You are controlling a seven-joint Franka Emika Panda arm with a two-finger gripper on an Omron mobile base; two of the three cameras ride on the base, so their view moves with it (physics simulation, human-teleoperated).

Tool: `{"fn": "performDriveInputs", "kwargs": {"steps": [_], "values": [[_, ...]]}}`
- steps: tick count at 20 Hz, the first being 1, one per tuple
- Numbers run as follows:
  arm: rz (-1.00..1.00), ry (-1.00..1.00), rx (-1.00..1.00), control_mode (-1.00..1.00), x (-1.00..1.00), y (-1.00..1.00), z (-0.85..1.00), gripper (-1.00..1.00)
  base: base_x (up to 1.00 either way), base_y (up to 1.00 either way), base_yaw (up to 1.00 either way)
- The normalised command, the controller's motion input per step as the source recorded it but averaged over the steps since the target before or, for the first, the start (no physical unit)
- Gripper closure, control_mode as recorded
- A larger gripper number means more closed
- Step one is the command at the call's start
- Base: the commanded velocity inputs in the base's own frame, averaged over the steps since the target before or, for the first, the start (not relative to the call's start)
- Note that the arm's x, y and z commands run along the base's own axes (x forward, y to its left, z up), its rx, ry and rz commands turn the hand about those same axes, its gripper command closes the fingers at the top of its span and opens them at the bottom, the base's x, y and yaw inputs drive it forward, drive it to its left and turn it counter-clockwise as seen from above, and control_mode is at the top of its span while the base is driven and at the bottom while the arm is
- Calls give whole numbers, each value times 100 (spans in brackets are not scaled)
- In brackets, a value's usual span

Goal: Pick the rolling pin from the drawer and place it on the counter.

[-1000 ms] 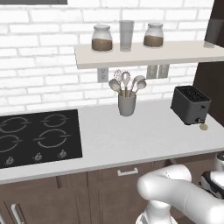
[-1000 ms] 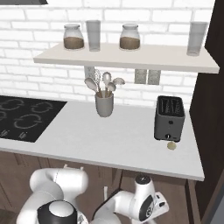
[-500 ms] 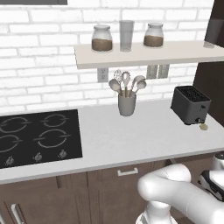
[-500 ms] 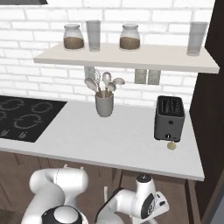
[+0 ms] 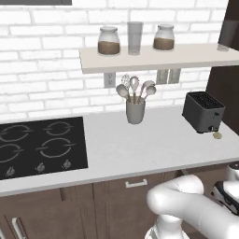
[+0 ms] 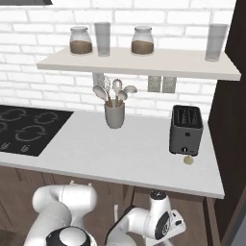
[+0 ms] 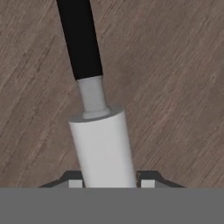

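Note:
The rolling pin has a white barrel, a short grey neck and a black handle that runs toward the top of the hand view. It lies on the drawer's dark brown wooden floor. My gripper straddles the barrel's near end, with one fingertip pressed against each side, so it is shut on the pin. The counter is the pale grey-white slab above. The arm bends down below the counter's front edge in both base views.
On the counter stand a black toaster, a grey utensil holder and a black cooktop at the left. A cream shelf holds jars and glasses. A brown cabinet front with a silver handle sits under the counter.

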Motion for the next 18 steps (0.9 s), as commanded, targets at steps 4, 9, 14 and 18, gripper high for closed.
{"fn": "performDriveInputs", "kwargs": {"steps": [4, 9, 14, 18], "values": [[-8, -2, -1, -100, -36, 0, 65, 100, 0, 0, 0], [-8, 1, -4, -100, -38, 0, 94, 100, 0, 0, 0], [-11, 14, -5, -100, -28, 4, 82, 100, 0, 0, 0], [-26, 8, -11, -100, -49, 36, 76, 100, 0, 0, 0]]}}
